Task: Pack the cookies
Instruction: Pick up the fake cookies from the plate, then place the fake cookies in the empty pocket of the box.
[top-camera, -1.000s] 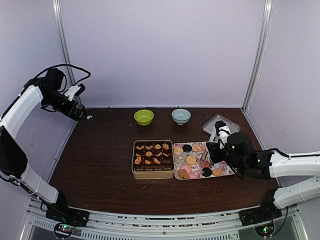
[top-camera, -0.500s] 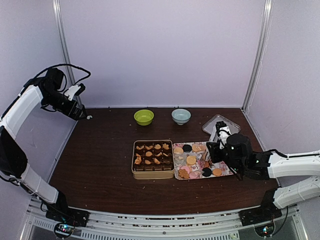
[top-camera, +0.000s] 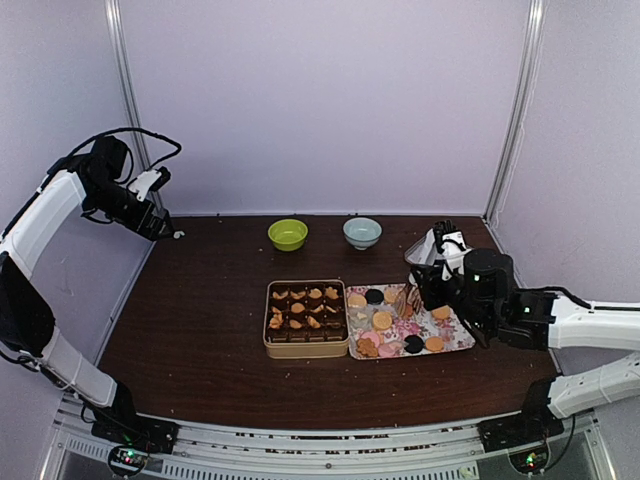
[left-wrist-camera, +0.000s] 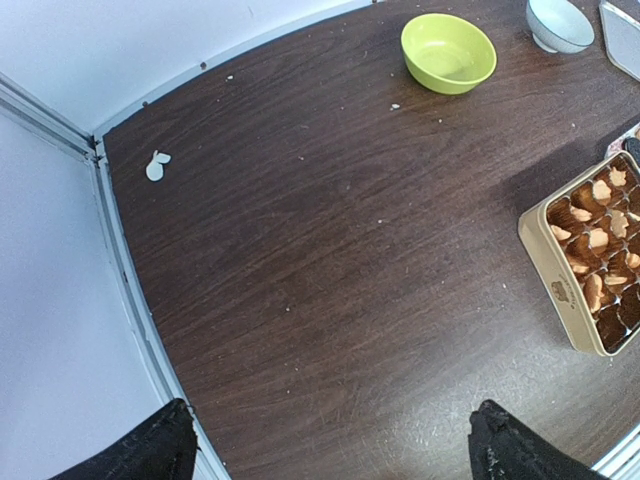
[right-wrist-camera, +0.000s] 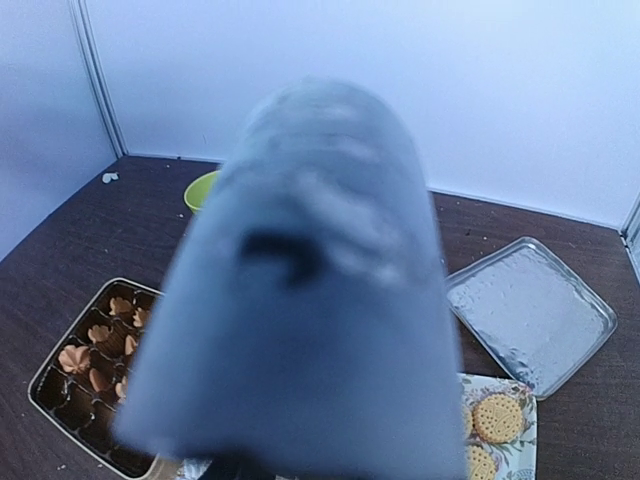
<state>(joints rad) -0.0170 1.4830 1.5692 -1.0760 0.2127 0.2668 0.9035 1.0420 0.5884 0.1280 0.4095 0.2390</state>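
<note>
My right gripper (top-camera: 425, 288) has come up off the tray (top-camera: 455, 335). A second ago it sat low over the tray's right half; now it hangs higher, above the far right corner, and an orange biscuit it was covering shows again. I cannot tell whether its jaws are pinching anything: from above the fingertips are lost against the dark wrist, and a blurred grey shape (right-wrist-camera: 310, 280), too near to make out, fills my right wrist view.

Most of the loose cookies (top-camera: 382, 320) lie flat on the tray, orange, pink and dark, just right of the tin (top-camera: 306, 346). The tin's cups hold small orange pieces, with several near cups looking empty.

If the lift carries a cookie, the next move is left, over an empty cup. If not, I need another try at the tray.

My left gripper (left-wrist-camera: 330, 450) is spread wide, parked high at the far left and well away, holding nothing. The lid (right-wrist-camera: 530, 310) lies beyond the tray.
</note>
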